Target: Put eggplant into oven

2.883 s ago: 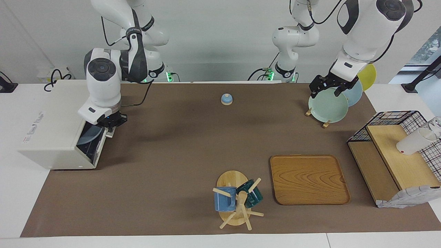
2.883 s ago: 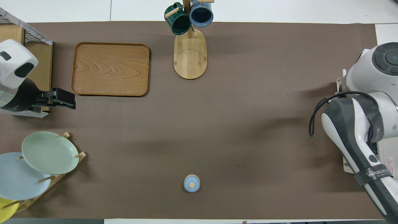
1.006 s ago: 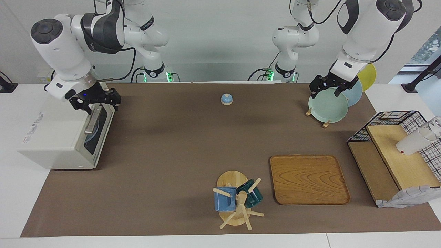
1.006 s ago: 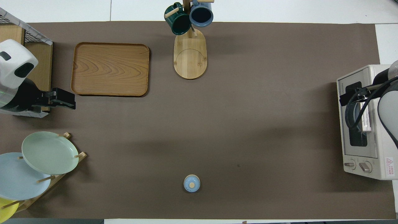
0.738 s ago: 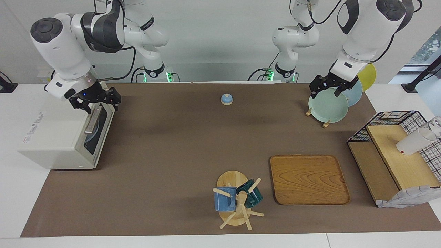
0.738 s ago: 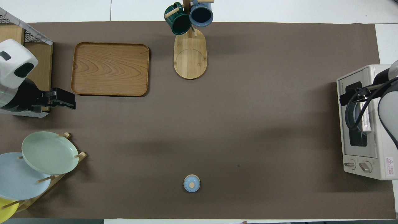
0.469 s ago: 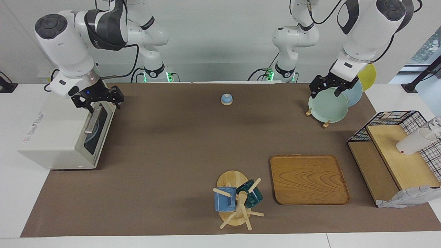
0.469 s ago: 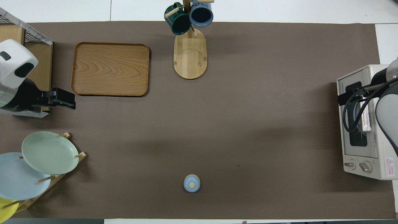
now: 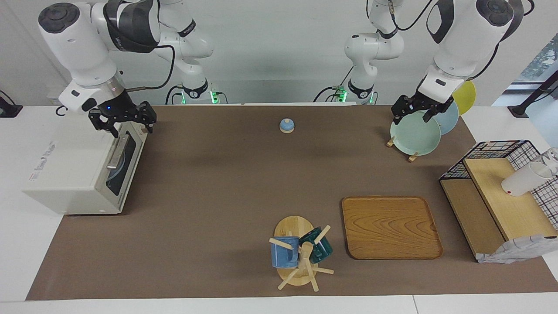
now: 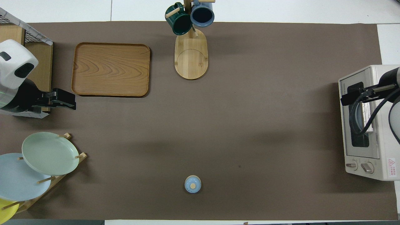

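Observation:
The cream-white oven [image 9: 65, 174] stands at the right arm's end of the table, and also shows in the overhead view [image 10: 379, 156]. Its dark glass door [image 9: 127, 163] is shut, with the bar handle [image 9: 117, 151] on top. A pale blue round shape shows through the glass. The eggplant is not in view. My right gripper [image 9: 123, 120] is open and empty, up in the air over the half of the oven's door farther from the robots; it also shows in the overhead view [image 10: 351, 97]. My left gripper [image 9: 413, 112] is open and empty between the plate rack and the tray, waiting.
A plate rack holds a green plate [image 9: 415, 133], a blue one and a yellow one. A small blue lid [image 9: 286, 125] lies near the robots. A wooden tray [image 9: 391, 226], a mug tree [image 9: 298, 253] and a wire shelf [image 9: 497, 196] stand farther out.
The oven door has gone from hanging open to shut. My right gripper has risen from the door to above the oven's top edge. The left arm has not moved.

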